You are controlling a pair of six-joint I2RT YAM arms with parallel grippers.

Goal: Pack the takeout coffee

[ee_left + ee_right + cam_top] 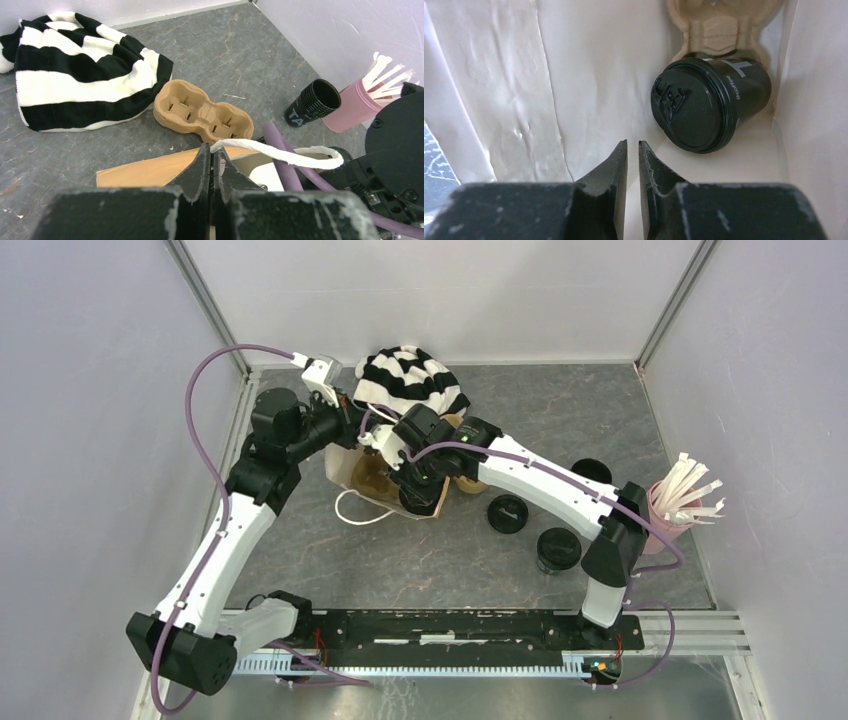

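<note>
A brown paper bag [352,472] stands upright mid-table, and its mouth faces up. My left gripper [212,148] is shut on the bag's rim just where the white handle [280,152] starts. My right gripper [633,144] is inside the bag with its jaws a narrow gap apart and nothing between them. Just beyond it a lidded black takeout coffee cup [711,102] lies tilted against a cardboard carrier [724,25] at the bag's bottom. Another lidded black cup [558,548] stands on the table to the right.
A second cardboard carrier [200,112] lies behind the bag, next to a striped cloth [410,380]. A loose black lid [507,513], an open black cup [312,102] and a pink cup of white sticks [668,512] stand at the right. Walls enclose the table.
</note>
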